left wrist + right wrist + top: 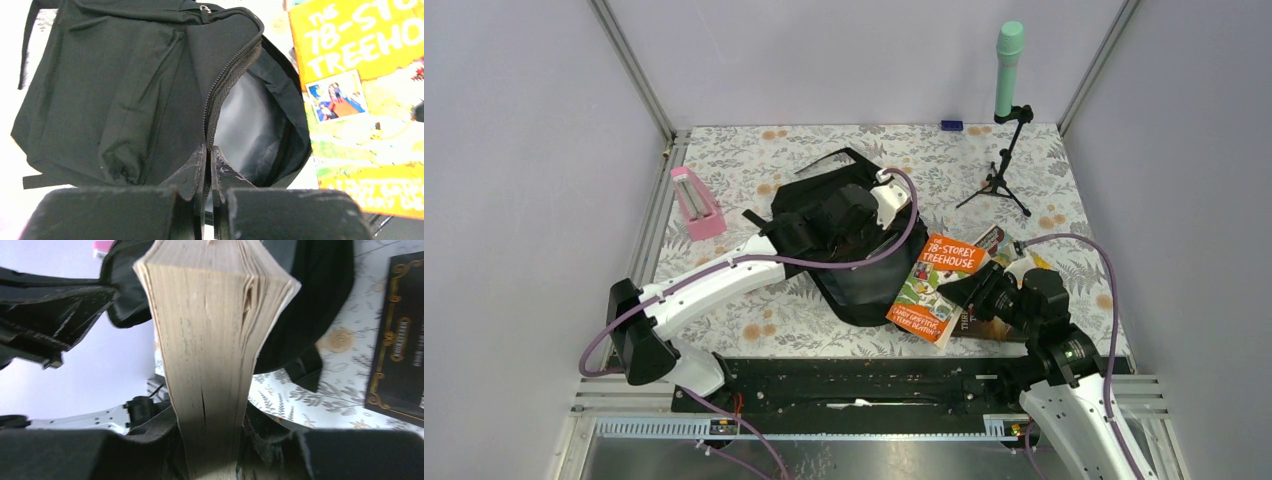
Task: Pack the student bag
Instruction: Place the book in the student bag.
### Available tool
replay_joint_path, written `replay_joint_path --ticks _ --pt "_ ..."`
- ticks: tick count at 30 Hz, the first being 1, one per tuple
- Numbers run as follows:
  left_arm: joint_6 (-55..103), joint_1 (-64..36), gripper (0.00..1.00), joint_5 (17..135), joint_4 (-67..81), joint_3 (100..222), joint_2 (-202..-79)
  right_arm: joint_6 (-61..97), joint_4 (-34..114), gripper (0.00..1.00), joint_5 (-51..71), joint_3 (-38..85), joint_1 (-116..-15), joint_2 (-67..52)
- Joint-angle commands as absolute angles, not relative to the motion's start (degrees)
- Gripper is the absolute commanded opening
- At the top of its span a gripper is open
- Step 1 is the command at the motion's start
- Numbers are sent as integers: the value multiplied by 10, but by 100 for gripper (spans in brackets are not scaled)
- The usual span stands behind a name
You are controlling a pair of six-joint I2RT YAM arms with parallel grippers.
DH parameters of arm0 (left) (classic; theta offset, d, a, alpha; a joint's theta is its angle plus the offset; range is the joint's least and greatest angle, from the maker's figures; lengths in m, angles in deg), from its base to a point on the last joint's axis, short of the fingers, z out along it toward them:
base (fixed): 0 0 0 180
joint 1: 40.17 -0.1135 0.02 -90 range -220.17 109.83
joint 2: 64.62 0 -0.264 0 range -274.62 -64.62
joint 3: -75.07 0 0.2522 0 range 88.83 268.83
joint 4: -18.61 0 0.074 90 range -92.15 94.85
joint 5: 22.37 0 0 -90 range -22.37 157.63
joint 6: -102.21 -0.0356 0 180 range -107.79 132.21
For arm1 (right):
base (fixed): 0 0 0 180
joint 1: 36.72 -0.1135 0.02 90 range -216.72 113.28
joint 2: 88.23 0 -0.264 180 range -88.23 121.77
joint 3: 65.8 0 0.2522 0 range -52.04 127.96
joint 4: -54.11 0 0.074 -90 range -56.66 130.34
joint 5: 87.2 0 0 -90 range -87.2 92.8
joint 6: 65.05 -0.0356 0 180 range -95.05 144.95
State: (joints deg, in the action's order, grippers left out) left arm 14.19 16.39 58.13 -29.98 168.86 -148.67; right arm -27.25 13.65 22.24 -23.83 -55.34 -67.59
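**Fig., L→R.** Left gripper point(209, 150) is clenched on the zip edge of the bag point(849, 285). Bag lies mid-table, mouth facing approx. 5 o'clock, grey lining showing. Orange book point(939, 285) sits at 3 o'clock of the bag, just beside the mouth, grasped in the right gripper point(210, 440), pages splaying. Step, prob.: slide book into bag. Best done by lifting the zip edge to widen the mouth and entering in line w/ the opening, so loose pages don't snag the teeth. Dark book point(400, 330) lies on the table at 4 o'clock.
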Motion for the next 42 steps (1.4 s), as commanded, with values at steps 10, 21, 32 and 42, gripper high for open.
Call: replay_joint_path --ticks 10,21,32,42 --pt "180 160 0 558 -185 1647 -1401 -433 395 0 256 -301 -621 -632" --pt "189 152 0 659 -183 1636 -1375 -541 578 0 92 -351 -675 -498" --pt "196 151 0 721 -205 1643 -1377 -569 749 0 -57 -310 -695 -342" --pt "189 147 0 712 -215 1647 -1379 -543 835 0 -165 -250 -768 -153"
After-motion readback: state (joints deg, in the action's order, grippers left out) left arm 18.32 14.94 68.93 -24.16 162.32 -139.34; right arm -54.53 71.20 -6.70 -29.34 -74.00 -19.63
